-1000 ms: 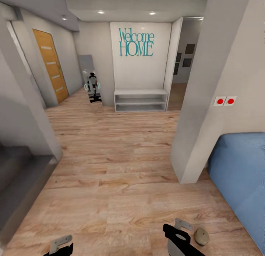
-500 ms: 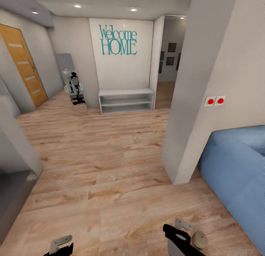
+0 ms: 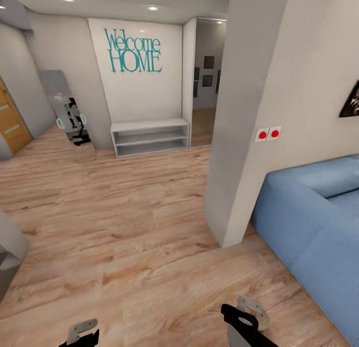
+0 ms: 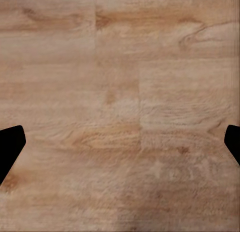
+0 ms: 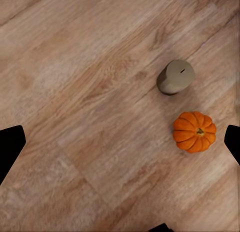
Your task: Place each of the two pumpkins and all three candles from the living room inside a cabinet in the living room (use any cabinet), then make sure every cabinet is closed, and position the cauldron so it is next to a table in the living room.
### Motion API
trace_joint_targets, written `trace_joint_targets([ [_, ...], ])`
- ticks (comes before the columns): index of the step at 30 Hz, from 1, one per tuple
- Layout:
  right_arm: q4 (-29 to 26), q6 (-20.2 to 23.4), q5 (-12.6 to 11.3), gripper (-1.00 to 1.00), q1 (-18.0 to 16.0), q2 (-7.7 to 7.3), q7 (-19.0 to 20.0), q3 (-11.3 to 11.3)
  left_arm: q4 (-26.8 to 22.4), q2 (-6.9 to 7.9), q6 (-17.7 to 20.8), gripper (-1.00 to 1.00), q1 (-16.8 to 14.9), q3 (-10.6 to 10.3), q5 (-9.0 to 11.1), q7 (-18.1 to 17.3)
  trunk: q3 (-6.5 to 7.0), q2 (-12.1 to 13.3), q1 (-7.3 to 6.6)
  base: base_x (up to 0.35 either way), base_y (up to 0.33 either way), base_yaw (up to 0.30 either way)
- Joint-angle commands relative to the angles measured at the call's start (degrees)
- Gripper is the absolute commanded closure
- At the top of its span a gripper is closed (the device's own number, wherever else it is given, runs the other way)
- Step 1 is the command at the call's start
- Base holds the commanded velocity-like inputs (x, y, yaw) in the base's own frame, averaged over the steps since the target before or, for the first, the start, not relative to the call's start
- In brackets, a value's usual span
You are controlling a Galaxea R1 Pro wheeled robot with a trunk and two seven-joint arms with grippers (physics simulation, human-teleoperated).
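R gripper [image 5: 120, 142] open over floor; candle [image 5: 176, 77], pumpkin [image 5: 195, 131] near one fingertip.

Wood floor [image 3: 129, 227] fronting a white wall with teal "Welcome HOME" lettering [image 3: 132, 51] above a low white shelf [image 3: 149, 136]; blue sofa [image 3: 319, 222] beside a pillar with two red buttons [image 3: 268, 134]; leaning mirror [image 3: 67, 110] near the shelf.

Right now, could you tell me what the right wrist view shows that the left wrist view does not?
The right wrist view has a candle and a pumpkin lying apart on the floor, neither held. The left wrist view has bare floor between the left gripper's spread fingertips. Both share the wooden planks and dark fingertips at either edge, so both grippers are open.
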Motion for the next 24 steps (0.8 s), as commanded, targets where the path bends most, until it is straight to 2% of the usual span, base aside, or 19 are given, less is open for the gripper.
trace_joint_targets([
  [1, 0.0, -0.4, -0.6, -1.00, -0.1, -0.01, -0.2, 0.4, 0.0, 0.04, -0.1, -1.00, 0.0, -0.5, 0.3, 0.3, -0.09, 0.0, 0.01, 0.084, 0.118, -0.259],
  [10, 0.0, -0.4, -0.9, -1.00, -0.1, -0.01, -0.3, 0.4, 0.0, 0.04, -0.1, -1.00, 0.1, -0.5, 0.3, 0.3, -0.42, 0.0, 0.01, 0.126, 0.237, -0.259],
  [24, 0.0, -0.4, -1.1, -1.00, -0.1, -0.01, -0.4, 0.4, 0.0, 0.04, -0.1, -1.00, 0.1, -0.5, 0.3, 0.3, -0.93, 0.0, 0.01, 0.241, 0.212, -0.260],
])
